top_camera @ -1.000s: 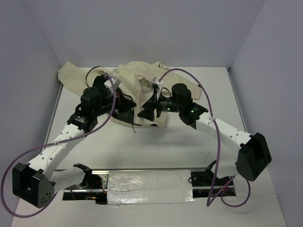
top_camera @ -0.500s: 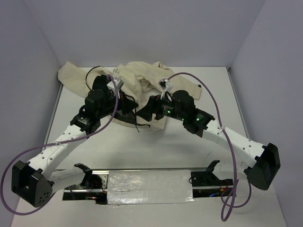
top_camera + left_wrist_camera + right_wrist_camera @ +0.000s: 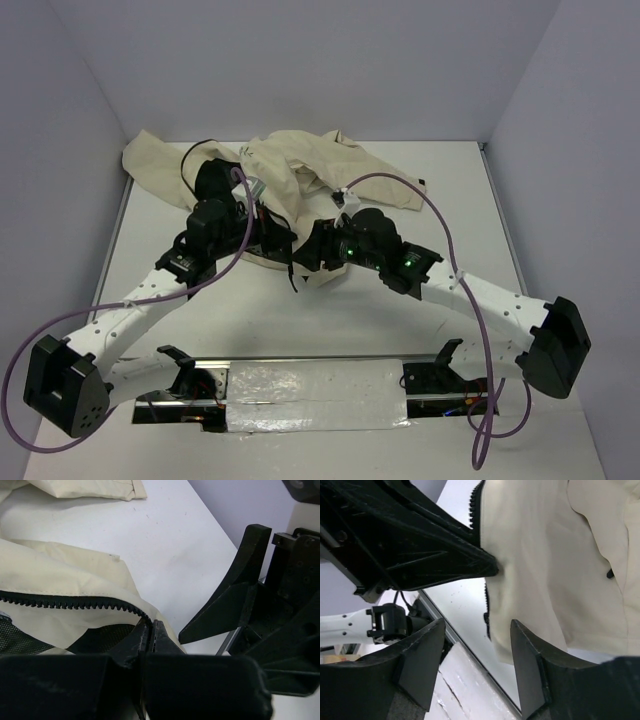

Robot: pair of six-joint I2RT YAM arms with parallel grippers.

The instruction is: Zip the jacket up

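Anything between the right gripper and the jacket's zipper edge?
Nothing visible: only table shows between the open right gripper and the jacket's zipper edge. The left gripper is pinched on that edge close beside it.

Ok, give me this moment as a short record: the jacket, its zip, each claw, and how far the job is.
jacket: cream, crumpled on the far part of the table
zip teeth: one dark row showing, not joined to a second row
left claw: shut on the jacket's zip edge
right claw: open, holding nothing, close beside the left claw
job: not yet zipped
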